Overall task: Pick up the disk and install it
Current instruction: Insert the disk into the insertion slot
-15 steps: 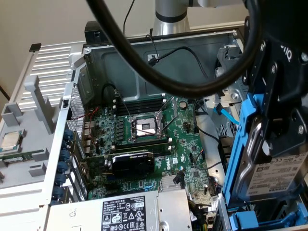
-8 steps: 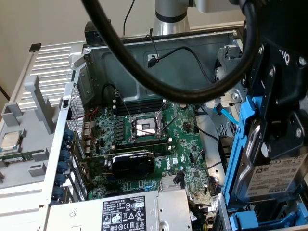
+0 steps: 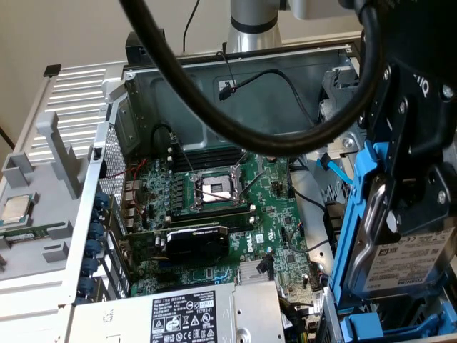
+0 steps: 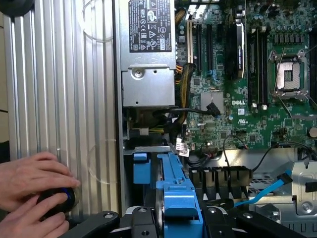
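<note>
Exterior view, from its left to its right:

- A grey tray carries a processor chip.
- Beside it stands the open computer case. Inside are the motherboard, its open processor socket and a graphics card.
- The power supply sits at the near edge.
- A thick black cable loops across the foreground.
- At the far right, the disk stands on edge in its blue carrier, label toward the camera, above the blue drive bay. Contact between the disk and the bay cannot be determined.

Wrist view:

- A person's hands rest on a black knob against the ribbed panel.
- The gripper pinches the disk's carrier, seen edge-on, between two black fingers.
</note>
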`<state>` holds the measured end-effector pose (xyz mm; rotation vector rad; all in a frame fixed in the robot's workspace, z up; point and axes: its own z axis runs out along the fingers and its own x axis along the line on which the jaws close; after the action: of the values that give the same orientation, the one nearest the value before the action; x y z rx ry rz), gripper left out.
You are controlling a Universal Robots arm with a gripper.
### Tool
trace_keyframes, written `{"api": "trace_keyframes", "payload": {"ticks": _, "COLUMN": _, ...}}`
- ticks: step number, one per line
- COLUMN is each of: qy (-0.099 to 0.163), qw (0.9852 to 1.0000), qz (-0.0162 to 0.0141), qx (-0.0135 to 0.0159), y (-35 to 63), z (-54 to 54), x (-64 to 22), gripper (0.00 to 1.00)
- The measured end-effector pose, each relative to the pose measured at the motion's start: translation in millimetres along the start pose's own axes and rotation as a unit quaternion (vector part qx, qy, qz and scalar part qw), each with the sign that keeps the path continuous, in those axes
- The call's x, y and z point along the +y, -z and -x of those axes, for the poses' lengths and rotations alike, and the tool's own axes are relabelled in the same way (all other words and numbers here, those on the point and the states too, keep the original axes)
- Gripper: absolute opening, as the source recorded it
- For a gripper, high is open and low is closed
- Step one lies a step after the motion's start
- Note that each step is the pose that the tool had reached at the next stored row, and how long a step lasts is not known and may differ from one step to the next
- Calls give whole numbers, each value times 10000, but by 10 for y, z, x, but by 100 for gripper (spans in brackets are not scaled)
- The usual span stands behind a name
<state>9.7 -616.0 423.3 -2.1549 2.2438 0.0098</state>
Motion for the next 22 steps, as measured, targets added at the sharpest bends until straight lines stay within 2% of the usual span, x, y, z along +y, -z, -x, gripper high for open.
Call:
{"api": "trace_keyframes", "payload": {"ticks": 9, "qy": 0, "qw": 10000, "qz": 7, "qx": -43, "y": -22, "z": 0, "x": 0, "gripper": 37}}
{"api": "trace_keyframes", "payload": {"ticks": 22, "qy": -1, "qw": 10000, "qz": 10, "qx": -44, "y": -24, "z": -15, "x": 0, "gripper": 37}}
